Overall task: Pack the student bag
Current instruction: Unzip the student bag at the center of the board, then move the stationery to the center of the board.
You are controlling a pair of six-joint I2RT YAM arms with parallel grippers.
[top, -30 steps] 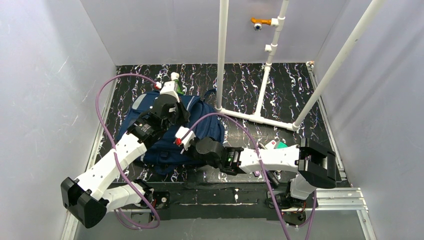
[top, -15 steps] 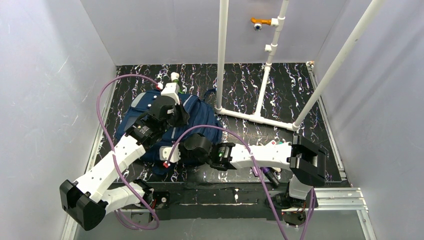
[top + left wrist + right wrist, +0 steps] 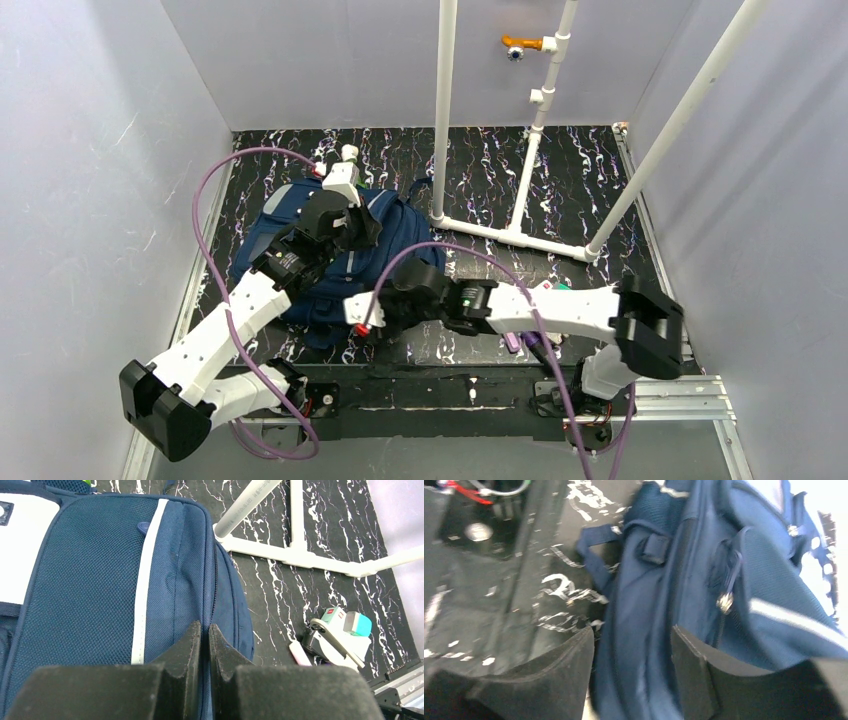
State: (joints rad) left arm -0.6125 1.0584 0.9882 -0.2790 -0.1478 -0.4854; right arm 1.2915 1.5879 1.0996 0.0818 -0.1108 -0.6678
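The student bag, navy-blue with a pale stripe and a white patch, lies on the black marbled mat at the left. My left gripper sits on its top face, shut, with a fold of blue fabric at the zip seam pinched between the fingers; in the top view the left gripper is over the bag's middle. My right gripper is at the bag's near side, jaws apart, with the bag's side panel bulging between the fingers. A metal zip pull hangs just beyond. From above, the right gripper meets the bag's near edge.
A white pipe frame stands on the mat right of the bag. A white and teal stapler-like item and a pink stick lie near the right arm. A loose strap trails off the bag's corner.
My right gripper went from shut to open and swung along the bag's near edge. The left gripper kept its pinch on the bag and barely moved.
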